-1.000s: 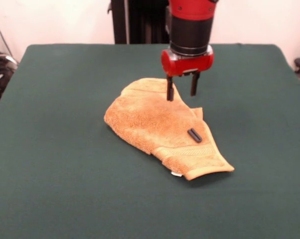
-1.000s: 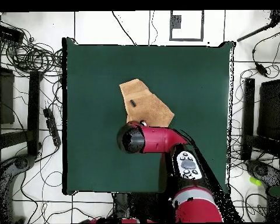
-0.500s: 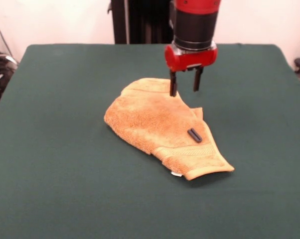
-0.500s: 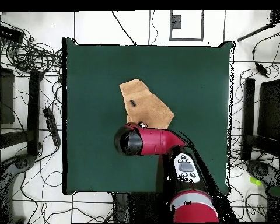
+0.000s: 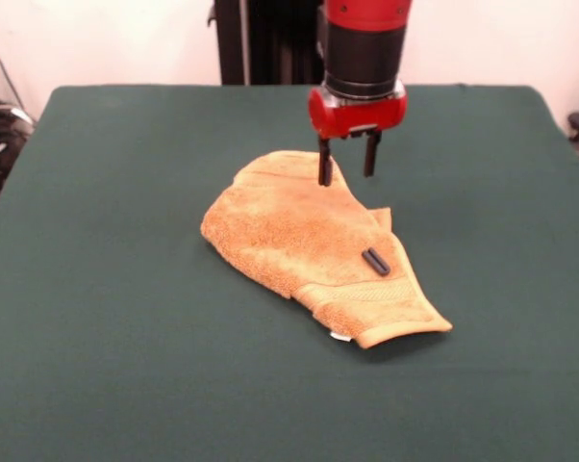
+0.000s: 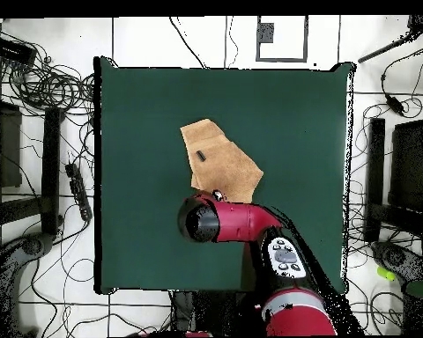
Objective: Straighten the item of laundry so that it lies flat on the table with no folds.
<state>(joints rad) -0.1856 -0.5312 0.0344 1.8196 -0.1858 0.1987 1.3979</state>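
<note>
Logging one towel, crumpled at frame centre on the table: soft, light, limp; I'd pinch its upper edge, where my gripper hovers, prongs apart, empty.

We read this as a robotics lab: a green-clothed bench on a pale tiled floor, ringed by tangled cables (and dark equipment racks).

Towel below the end effector: rough, looped terry cloth, matt, with a ribbed woven band. Desk covering: matt, felt-like cloth. End effector housing: glossy red plastic; its fingers matt black.
</note>
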